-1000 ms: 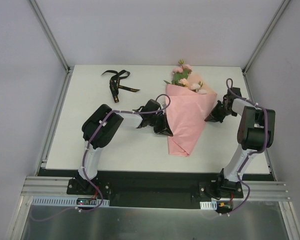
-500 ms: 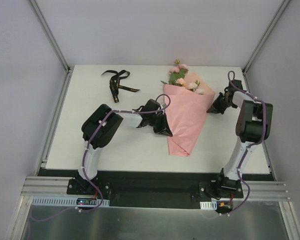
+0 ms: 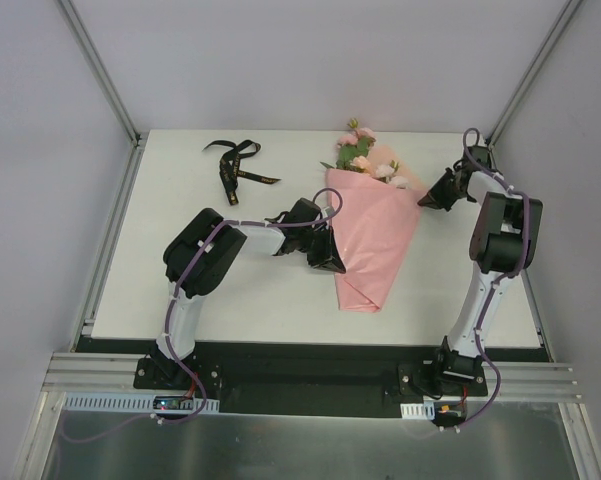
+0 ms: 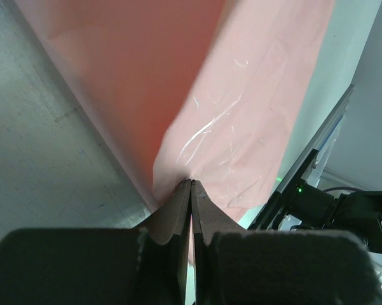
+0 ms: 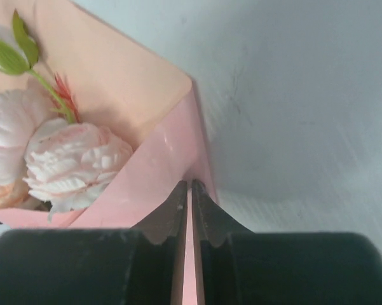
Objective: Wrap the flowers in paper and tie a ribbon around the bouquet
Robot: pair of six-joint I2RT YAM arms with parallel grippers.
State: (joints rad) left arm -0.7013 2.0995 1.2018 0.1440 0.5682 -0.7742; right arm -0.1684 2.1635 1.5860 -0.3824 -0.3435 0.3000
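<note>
Left pincer [image 4: 191, 184] pinched tight on the left edge of the big thin pink paper sheet [image 3: 375, 240], right pincer [image 5: 191, 185] almost together on its far right corner, a sliver of pink in the slit. Wrapping mostly done by the look of it: sheet folded cone-shaped on the white table [image 3: 270, 300], fake pale pink flowers with green leaves [image 3: 360, 155] poking out of the far end. Tying not yet begun, long thin black ribbon [image 3: 235, 165] lying loose at the far left, well apart from both pincers.

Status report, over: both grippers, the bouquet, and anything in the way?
Left gripper shut on paper, cone's left edge. Right gripper pinching paper corner by the flowers. Bouquet wrapped, not tied; ribbon apart, far left. Nothing blocking.
</note>
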